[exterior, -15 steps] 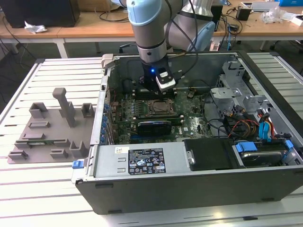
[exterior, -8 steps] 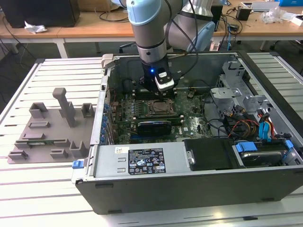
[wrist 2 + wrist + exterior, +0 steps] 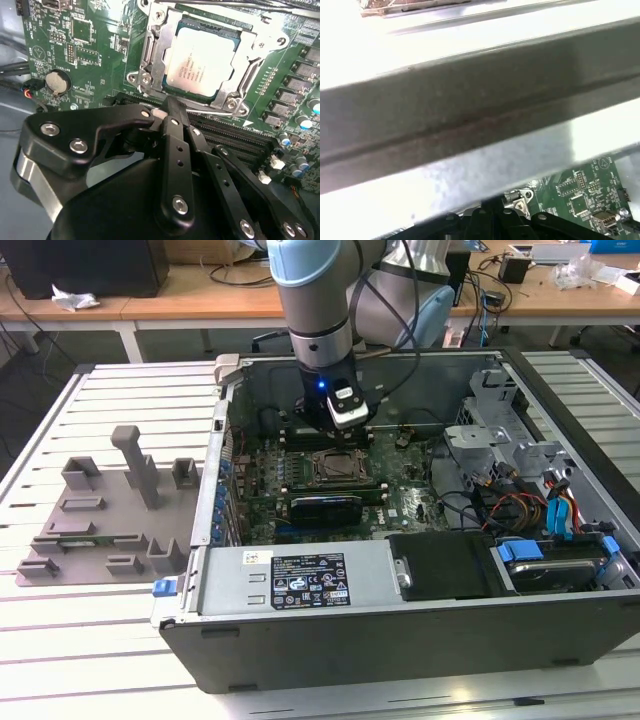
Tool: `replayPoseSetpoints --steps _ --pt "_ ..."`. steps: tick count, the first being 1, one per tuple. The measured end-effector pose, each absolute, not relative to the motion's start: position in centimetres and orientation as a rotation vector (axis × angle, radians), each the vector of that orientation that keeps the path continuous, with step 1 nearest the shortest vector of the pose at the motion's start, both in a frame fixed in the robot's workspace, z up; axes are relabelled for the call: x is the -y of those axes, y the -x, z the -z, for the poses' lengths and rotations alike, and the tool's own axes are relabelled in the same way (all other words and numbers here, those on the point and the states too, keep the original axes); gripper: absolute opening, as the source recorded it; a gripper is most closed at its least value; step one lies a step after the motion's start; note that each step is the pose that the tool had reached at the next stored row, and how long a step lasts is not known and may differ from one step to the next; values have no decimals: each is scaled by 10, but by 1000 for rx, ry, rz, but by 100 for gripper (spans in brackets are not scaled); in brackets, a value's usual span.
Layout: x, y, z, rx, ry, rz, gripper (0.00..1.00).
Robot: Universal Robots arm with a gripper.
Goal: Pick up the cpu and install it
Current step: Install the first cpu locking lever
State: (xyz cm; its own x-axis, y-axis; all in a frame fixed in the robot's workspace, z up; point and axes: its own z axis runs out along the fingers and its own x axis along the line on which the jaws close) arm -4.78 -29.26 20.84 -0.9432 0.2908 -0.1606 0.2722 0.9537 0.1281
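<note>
Gripper [image 3: 171,106]: fingers drawn together to one narrow tip, nothing between them. The tip hangs just beside the near edge of the socket frame [image 3: 150,52], apart from the chip. The cpu [image 3: 200,59] lies flat in the socket, metal top up, frame round its edges. Judged seated, which would explain the empty fingers. Green motherboard [image 3: 80,45] surrounds it. The computer case [image 3: 350,650] lies on its side, open, giving access from above.
</note>
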Motion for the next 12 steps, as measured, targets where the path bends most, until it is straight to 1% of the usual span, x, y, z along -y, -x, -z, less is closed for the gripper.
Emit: replayPoseSetpoints --steps 12 --pt "284 49 -208 -2925 -437 -154 11"
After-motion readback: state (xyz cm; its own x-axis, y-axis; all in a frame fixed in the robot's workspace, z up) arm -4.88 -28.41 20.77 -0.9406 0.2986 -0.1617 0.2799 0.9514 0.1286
